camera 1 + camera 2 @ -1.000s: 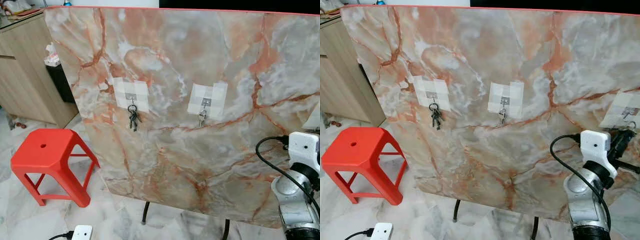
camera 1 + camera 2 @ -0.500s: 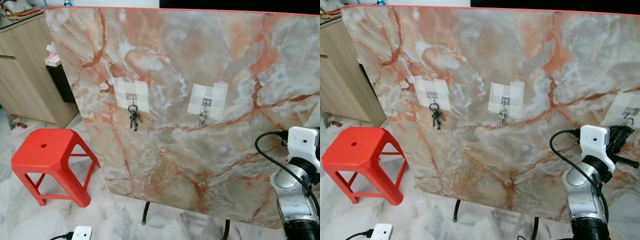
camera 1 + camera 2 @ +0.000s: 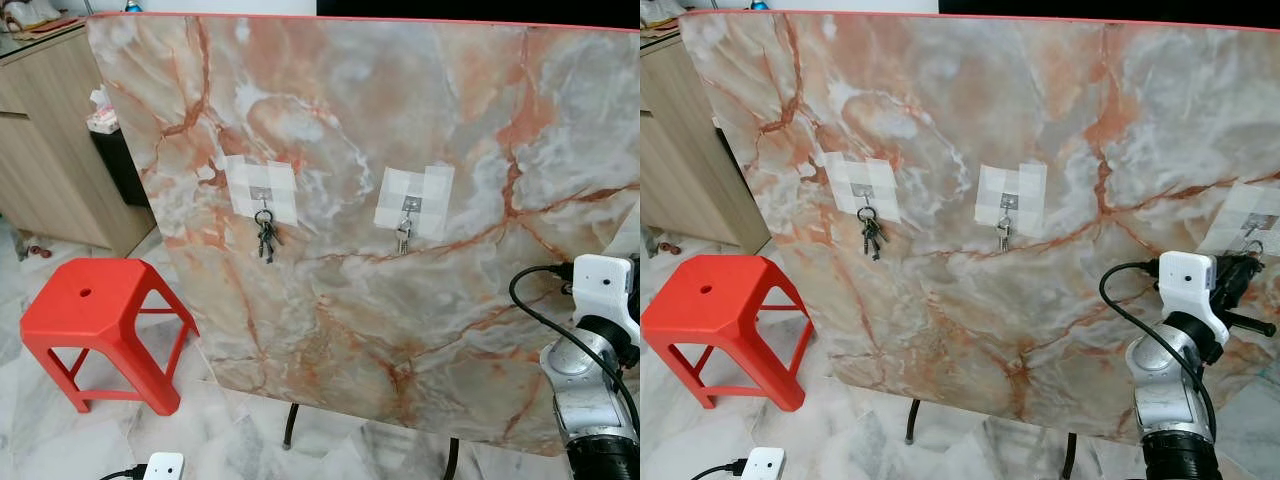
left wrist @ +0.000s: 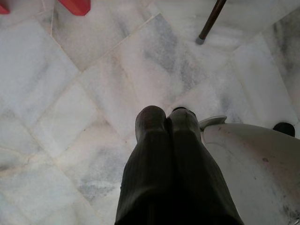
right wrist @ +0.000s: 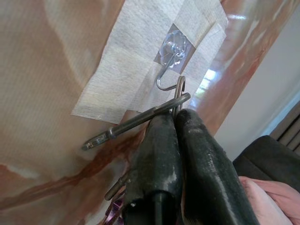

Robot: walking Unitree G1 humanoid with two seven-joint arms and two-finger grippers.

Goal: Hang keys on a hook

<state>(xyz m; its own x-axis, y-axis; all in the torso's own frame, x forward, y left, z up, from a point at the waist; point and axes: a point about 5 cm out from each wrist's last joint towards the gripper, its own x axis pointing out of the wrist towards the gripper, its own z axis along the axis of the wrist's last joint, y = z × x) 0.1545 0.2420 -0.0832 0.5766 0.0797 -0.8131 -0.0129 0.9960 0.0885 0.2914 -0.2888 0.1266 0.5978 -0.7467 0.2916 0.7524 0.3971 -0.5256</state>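
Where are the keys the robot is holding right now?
The keys are pinched in the right gripper at the marble board's right edge, their ring just below the taped wall hook, not yet on it.

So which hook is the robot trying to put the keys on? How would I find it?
Look at the big marble board standing upright; three hooks are taped along it in a row. Go to the hook at the robot's far right, beside the right gripper, which is pinching the keys just under it. The other two hooks already have keys hanging; this one's bare.
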